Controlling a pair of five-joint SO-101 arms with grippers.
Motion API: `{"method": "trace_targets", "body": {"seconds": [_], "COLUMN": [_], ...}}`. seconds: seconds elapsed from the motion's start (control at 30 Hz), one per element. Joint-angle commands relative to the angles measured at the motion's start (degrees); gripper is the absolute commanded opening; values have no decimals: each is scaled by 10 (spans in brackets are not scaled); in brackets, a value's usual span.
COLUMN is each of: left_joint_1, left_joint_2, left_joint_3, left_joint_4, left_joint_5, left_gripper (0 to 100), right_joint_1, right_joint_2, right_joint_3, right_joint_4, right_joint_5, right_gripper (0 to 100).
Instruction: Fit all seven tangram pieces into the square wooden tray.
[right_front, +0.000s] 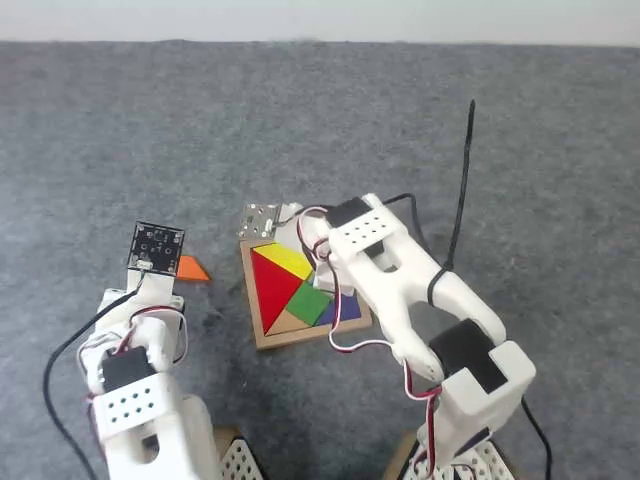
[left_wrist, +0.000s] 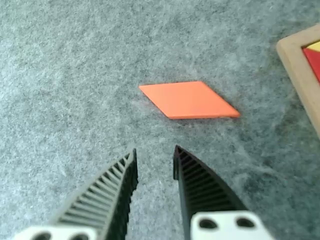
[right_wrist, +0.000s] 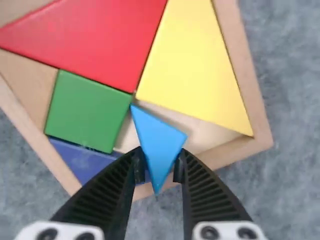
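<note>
We are looking down into the wooden tray (right_wrist: 246, 75) (right_front: 300, 335). It is holding a red triangle (right_wrist: 95, 35) (right_front: 270, 285), with a yellow triangle (right_wrist: 195, 70) (right_front: 285, 258) lying edge to edge against it. A green square (right_wrist: 87, 112) (right_front: 308, 302) is touching the red one's side. A dark blue piece (right_wrist: 80, 160) is sitting against the square, on the side away from the red triangle and along the rim.

The right gripper (right_wrist: 160, 160) is pinching a light blue triangle (right_wrist: 157, 135). It is holding the piece over the bare wood between the green square and the yellow triangle. We cannot tell whether the piece is touching the tray floor.

Out on the grey carpet (left_wrist: 75, 60), near the tray, an orange parallelogram (left_wrist: 189, 100) (right_front: 192, 268) is lying flat. The left gripper (left_wrist: 154, 152) is hovering just short of it, fingers spread apart and gripping nothing.
</note>
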Motion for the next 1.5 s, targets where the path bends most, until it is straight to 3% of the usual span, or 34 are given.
{"method": "trace_targets", "body": {"seconds": [0.0, 0.23, 0.77, 1.03, 1.47], "left_joint_1": [0, 0, 0, 0, 0], "left_joint_2": [-12, -12, -12, -12, -12], "left_joint_3": [-10, -10, -10, -10, -10], "left_joint_4": [1, 1, 1, 1, 1], "left_joint_5": [-5, -5, -5, -5, -5], "left_gripper": [119, 119, 119, 119, 119], "right_joint_1": [5, 5, 4, 3, 5], "right_joint_2": [-37, -37, -21, -7, -8], "right_joint_3": [-51, -101, -124, -122, -142], "right_joint_4": [22, 91, 83, 124, 203], "right_joint_5": [-40, -59, -86, -18, 10], "right_gripper": [50, 12, 14, 15, 17]}}
